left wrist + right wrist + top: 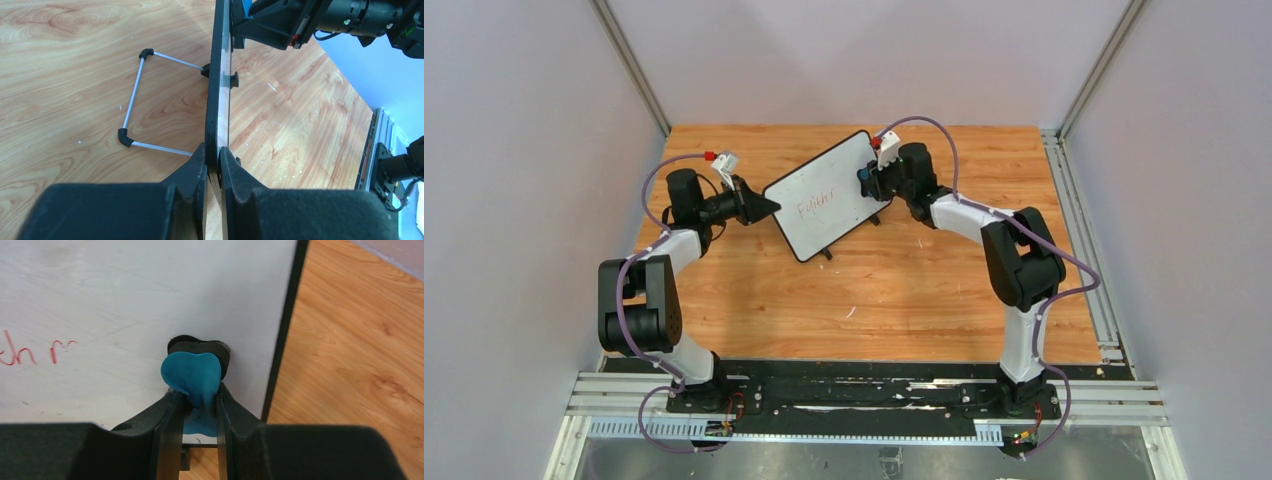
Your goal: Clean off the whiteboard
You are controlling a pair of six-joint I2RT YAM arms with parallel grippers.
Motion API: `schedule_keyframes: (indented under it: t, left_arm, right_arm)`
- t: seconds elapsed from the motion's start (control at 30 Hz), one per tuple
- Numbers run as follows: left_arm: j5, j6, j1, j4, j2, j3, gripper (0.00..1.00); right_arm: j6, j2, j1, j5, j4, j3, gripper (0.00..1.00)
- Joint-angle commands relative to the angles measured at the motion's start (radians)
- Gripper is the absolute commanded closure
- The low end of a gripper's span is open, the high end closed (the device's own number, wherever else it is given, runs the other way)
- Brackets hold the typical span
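Observation:
The whiteboard stands tilted on its wire stand at the middle back of the table, red handwriting on its face. My left gripper is shut on its left edge; the left wrist view shows the board edge-on pinched between my fingers. My right gripper is shut on a blue eraser with a black pad and presses it against the board's face near the right frame. The red letters lie to the eraser's left.
The board's wire stand rests on the wooden table behind the board. Grey walls enclose the table on three sides. A metal rail runs along the table's right edge.

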Motion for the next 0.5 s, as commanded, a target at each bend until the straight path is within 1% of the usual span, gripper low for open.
schedule_keyframes:
  t: [0.0,0.17,0.47]
  left_arm:
    - [-0.027,0.087,0.000,-0.022,0.026,0.009,1.00]
    - [-0.028,0.087,0.000,-0.021,0.030,0.009,1.00]
    - [-0.029,0.093,0.000,-0.029,0.026,0.009,1.00]
  right_arm:
    - [-0.032,0.035,-0.033,0.049,-0.033,0.046,0.99]
    - [-0.001,0.043,0.007,0.021,-0.029,0.062,0.99]
    - [0.002,0.032,0.166,0.027,-0.033,0.077,0.99]
